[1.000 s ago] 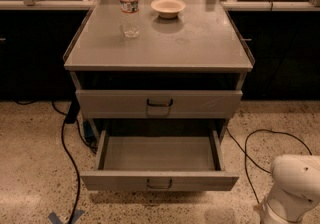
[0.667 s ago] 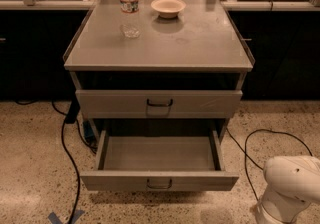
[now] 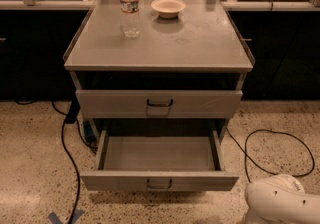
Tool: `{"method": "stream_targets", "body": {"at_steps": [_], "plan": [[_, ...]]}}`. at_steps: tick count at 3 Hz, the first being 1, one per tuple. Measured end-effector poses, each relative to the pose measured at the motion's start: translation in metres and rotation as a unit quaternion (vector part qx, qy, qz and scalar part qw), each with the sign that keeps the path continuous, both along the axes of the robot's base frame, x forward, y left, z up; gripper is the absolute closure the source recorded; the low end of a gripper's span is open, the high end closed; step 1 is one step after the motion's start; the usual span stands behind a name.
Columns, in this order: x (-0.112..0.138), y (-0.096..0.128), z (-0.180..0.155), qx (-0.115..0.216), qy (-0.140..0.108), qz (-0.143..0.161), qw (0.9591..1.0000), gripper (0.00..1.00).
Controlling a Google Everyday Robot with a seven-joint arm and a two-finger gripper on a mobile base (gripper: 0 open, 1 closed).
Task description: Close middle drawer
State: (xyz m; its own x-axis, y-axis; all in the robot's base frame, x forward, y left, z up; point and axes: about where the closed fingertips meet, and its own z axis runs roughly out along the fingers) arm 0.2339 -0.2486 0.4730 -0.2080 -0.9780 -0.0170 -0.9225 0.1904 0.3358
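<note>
The grey metal cabinet (image 3: 159,38) stands in the centre of the camera view. Its top drawer (image 3: 159,104) is shut. The middle drawer (image 3: 159,154) below it is pulled far out. It shows an empty shallow grey tray, a low flat front and a small dark loop handle (image 3: 159,184). The lowest drawer is hidden under it. My gripper is out of view. Only a white rounded part of my arm (image 3: 281,201) shows at the bottom right, to the right of the open drawer's front corner and apart from it.
A clear water bottle (image 3: 130,8) and a small pale bowl (image 3: 168,6) stand on the cabinet top. Black cables lie on the speckled floor to the left (image 3: 67,153) and right (image 3: 272,153). Dark counters run behind the cabinet. Blue tape (image 3: 57,217) marks the floor at the bottom left.
The white arm part has shifted a little left and lower in view. The drawer, bottle and bowl have not moved.
</note>
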Motion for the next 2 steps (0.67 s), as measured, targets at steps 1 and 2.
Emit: {"method": "stream_targets", "body": {"at_steps": [1,2], "plan": [[-0.0001,0.0002,-0.0004,0.001,-0.002,-0.001,1.0,0.0],[-0.0009,0.003,-0.0058,0.009,-0.044,-0.018,0.9988,0.0]]}}
